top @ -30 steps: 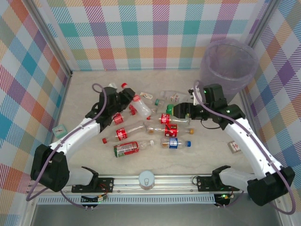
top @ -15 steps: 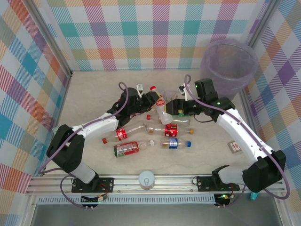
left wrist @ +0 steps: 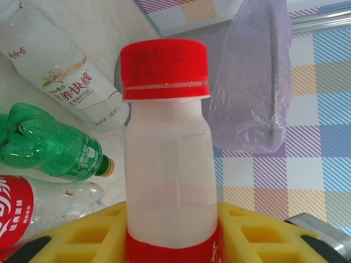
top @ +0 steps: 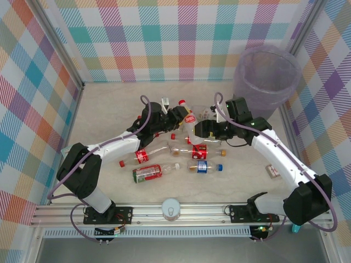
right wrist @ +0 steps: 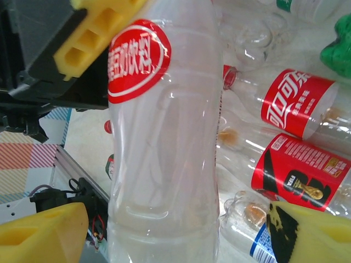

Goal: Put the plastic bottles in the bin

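Note:
My left gripper (top: 175,116) (left wrist: 170,238) is shut on a clear plastic bottle (top: 189,121) (left wrist: 164,164) with a red cap and red label, held off the table at the centre. My right gripper (top: 201,130) (right wrist: 175,235) is open around that bottle's lower body (right wrist: 164,164), with a gap on both sides. Several more bottles lie below: red-labelled ones (top: 141,155) (right wrist: 299,104), a crushed one (top: 147,173), a blue-labelled one (top: 202,167) and a green one (left wrist: 49,145) (right wrist: 340,44). The grey-purple bin (top: 267,76) (left wrist: 252,82) stands at the far right corner.
A small red-and-white packet (top: 272,171) lies near the right wall. A white round knob (top: 171,209) sits on the front rail. A white bottle with a gold-crown label (left wrist: 60,76) lies beyond the green one. Plaid walls close three sides.
The left arm swung right, carrying the red-capped bottle to the centre. The right gripper, which was open and empty, barely moved and now straddles the left's bottle.

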### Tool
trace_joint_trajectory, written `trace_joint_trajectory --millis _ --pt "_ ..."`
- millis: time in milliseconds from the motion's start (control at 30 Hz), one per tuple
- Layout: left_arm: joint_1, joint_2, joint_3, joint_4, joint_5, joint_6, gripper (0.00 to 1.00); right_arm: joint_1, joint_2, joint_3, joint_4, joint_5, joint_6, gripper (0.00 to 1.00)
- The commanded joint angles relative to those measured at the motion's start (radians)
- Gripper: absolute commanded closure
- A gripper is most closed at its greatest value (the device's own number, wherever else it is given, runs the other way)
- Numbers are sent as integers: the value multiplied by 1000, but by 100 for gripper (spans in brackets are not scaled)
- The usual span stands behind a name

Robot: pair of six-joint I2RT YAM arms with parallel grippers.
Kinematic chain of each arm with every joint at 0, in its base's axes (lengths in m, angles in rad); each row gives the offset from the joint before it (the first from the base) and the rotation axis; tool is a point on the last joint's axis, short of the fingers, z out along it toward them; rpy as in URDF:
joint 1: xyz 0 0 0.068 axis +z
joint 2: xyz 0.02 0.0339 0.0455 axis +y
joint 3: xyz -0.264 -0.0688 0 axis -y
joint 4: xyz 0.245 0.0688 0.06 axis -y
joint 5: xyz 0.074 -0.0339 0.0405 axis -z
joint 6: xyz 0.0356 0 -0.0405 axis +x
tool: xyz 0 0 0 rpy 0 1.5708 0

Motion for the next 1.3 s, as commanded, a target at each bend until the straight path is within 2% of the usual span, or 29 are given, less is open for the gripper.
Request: trace_joint_trajectory --millis 0,167,267,667,767,867,933,1000,1167,1267 --pt "-17 -3 2 64 27 -14 63 5 -16 -43 71 -46 51 16" --pt "-29 -1 -27 103 13 -32 63 6 -20 -79 119 -113 84 17" --pt "-29 18 -8 104 12 -33 63 6 -18 -84 134 -124 106 22" --pt "-31 91 21 183 44 -74 57 6 -84 -119 115 -59 137 50" --pt "-31 83 31 173 47 -41 49 6 -93 -113 112 -40 130 55" --pt "-21 53 51 141 33 -12 36 6 -107 -96 79 -10 114 56" --pt "-11 29 88 86 23 18 20 5 -134 -88 77 15 111 58" --pt "0 6 142 -30 -1 85 9 4 -151 -60 47 69 94 59" --pt "44 -95 166 -191 -72 210 1 -14 -149 87 -95 242 -38 59" --pt "53 -210 120 -309 -156 285 0 -56 -110 215 -185 382 -141 58"
